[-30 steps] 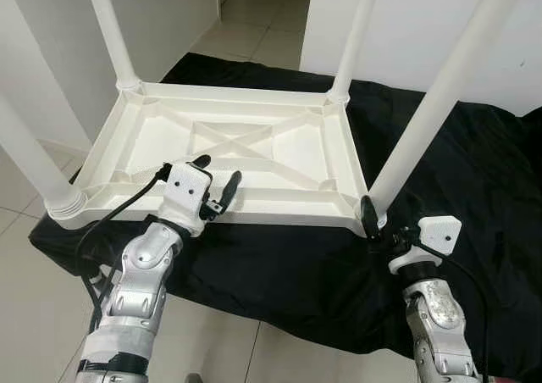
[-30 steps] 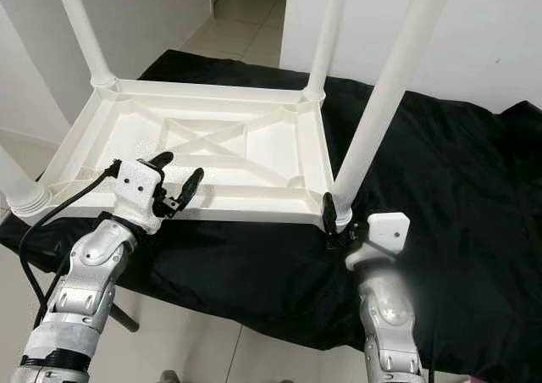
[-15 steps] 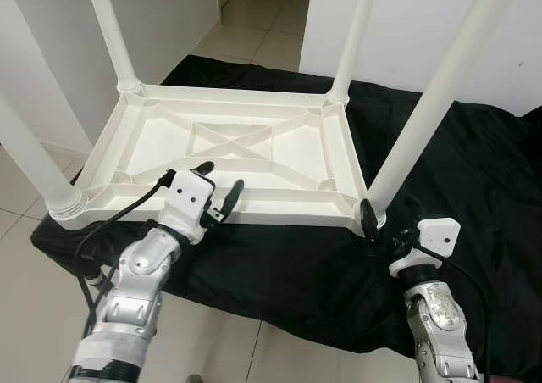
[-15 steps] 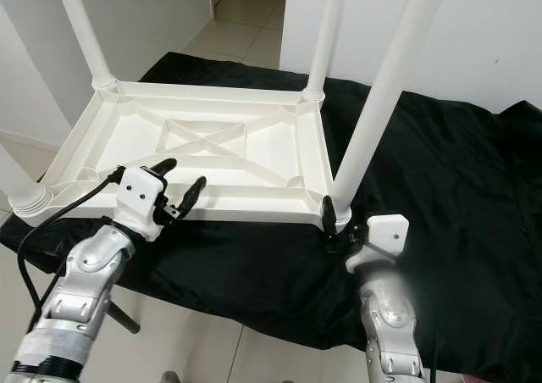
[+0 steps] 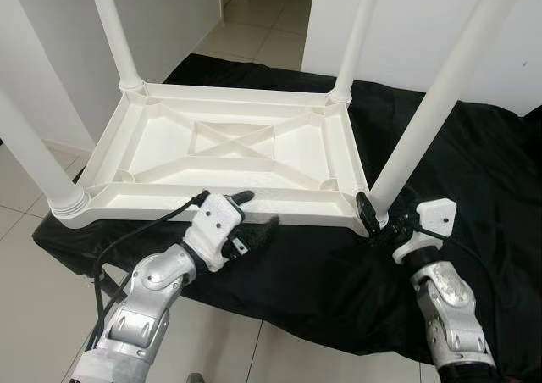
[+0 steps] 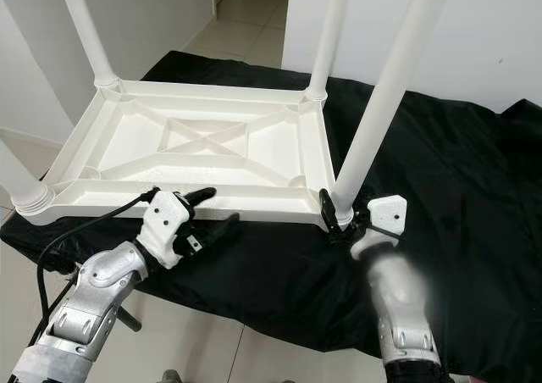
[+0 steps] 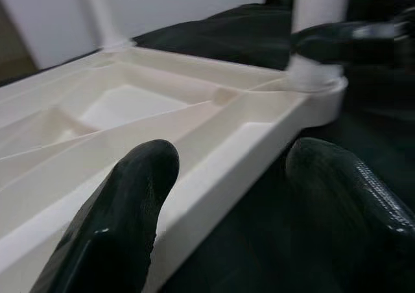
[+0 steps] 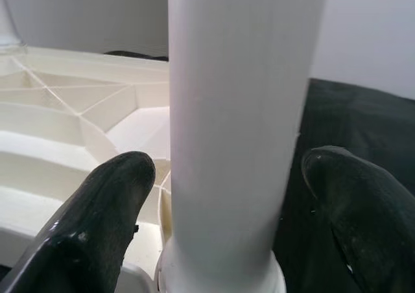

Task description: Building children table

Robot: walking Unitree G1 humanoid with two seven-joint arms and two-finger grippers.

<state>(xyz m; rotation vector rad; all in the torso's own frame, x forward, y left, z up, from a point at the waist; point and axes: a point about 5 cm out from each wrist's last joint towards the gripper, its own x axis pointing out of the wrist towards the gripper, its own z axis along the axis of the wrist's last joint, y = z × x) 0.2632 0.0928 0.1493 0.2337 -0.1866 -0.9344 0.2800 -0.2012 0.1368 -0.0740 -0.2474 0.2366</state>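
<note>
A black cloth (image 5: 474,171) covers a low surface over a pale tiled floor (image 5: 262,14). On it lies a white plastic children's table, upside down (image 5: 229,150), its ribbed underside facing up with an X-shaped brace at the centre. Four white cylindrical legs stand upright from its corners: two far legs (image 5: 114,36) and (image 5: 356,36), a near left leg (image 5: 30,158), and the near right leg (image 5: 432,112).

The head views show the whole frame and both silver arms. The left gripper (image 5: 254,213) sits at the table's near long edge, between the two near legs, its black fingers apart. The left wrist view adds detail: one finger (image 7: 123,215) hangs over the tray's inner side and the other finger (image 7: 350,202) over the black cloth outside, so the white rim (image 7: 227,170) runs between them, untouched as far as can be seen. That view also shows the right gripper's dark finger at the near right leg socket, blurred.

The right gripper (image 5: 385,222) is at the foot of the near right leg, at the corner socket. The right wrist view shows what the head views cannot: the leg's shaft (image 8: 237,111) stands between the two spread fingers, one (image 8: 97,222) over the tray and the other (image 8: 356,215) over the cloth, with gaps on both sides.
</note>
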